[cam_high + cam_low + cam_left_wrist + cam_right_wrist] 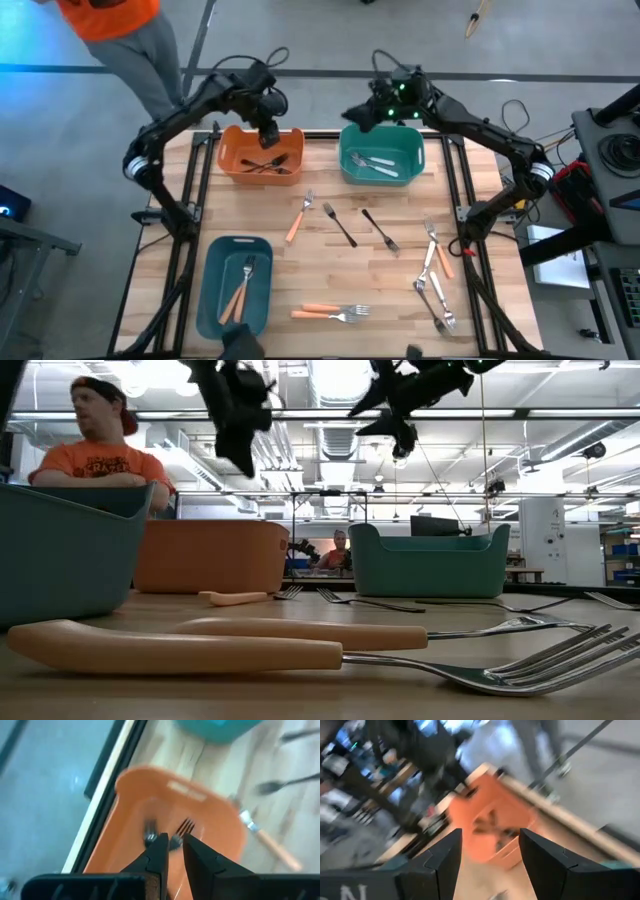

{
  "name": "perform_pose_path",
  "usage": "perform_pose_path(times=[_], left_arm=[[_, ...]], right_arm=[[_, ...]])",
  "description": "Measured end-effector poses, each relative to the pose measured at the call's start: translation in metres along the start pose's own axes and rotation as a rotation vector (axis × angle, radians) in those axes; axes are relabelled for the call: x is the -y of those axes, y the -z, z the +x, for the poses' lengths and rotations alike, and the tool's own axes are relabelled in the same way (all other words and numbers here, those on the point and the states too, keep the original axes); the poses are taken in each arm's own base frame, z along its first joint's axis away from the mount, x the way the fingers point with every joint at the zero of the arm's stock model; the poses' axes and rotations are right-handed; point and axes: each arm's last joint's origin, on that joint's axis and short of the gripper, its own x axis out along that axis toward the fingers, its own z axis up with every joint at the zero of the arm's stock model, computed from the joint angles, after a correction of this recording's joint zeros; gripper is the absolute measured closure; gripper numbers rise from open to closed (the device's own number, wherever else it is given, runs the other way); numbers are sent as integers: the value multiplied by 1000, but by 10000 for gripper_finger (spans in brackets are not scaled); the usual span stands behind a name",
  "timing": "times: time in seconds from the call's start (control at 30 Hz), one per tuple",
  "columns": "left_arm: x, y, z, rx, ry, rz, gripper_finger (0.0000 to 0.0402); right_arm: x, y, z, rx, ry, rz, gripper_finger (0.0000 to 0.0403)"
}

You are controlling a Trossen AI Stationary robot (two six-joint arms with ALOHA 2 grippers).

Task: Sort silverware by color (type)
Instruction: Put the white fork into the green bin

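My left pincer (268, 133) hovers nearly closed, empty, over the orange plastic bin (232, 158) holding black forks (266, 165); right pincer (357, 112) is half open, empty, upper centre.

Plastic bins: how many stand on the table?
3: orange rectangular plastic bin back left, green rectangular plastic bin back right, blue rectangular plastic bin front left; none seems hidden.

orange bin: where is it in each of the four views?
High view: orange bin at the table's far edge, left of centre, under the left pincer.
Low view: left of centre, behind the forks.
Left wrist view: fills the centre, black forks inside.
Right wrist view: centre, blurred.
Shared landmark: the green bin beside it.
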Motion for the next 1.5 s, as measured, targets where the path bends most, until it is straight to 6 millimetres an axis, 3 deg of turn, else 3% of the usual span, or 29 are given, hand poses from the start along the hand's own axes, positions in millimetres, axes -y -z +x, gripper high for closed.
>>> perform_pose_path(times=[0.17, 0.4, 0.6, 0.73, 0.93, 1.03, 1.23, 1.5], left_arm=[[24, -7, -30, 186, 51, 29, 361], [66, -18, -62, 396, 111, 89, 361], [102, -23, -71, 458, 192, 123, 362], [129, -27, -72, 481, 267, 110, 362], [176, -24, -76, 475, 384, 136, 362], [199, -20, -79, 478, 357, 144, 362], [234, -12, -85, 513, 310, 203, 362], [233, -5, -88, 531, 305, 250, 362]], right_arm=[[-33, 26, 11, -151, -64, 68, 216], [-68, 71, 9, -444, -37, 161, 216], [-78, 101, -1, -682, 97, 265, 216], [-87, 124, -11, -818, 244, 243, 216], [-114, 154, -20, -885, 357, 145, 216], [-126, 166, -23, -892, 373, 113, 216], [-132, 193, -27, -933, 431, 109, 216], [-117, 224, -32, -978, 573, 201, 216]])
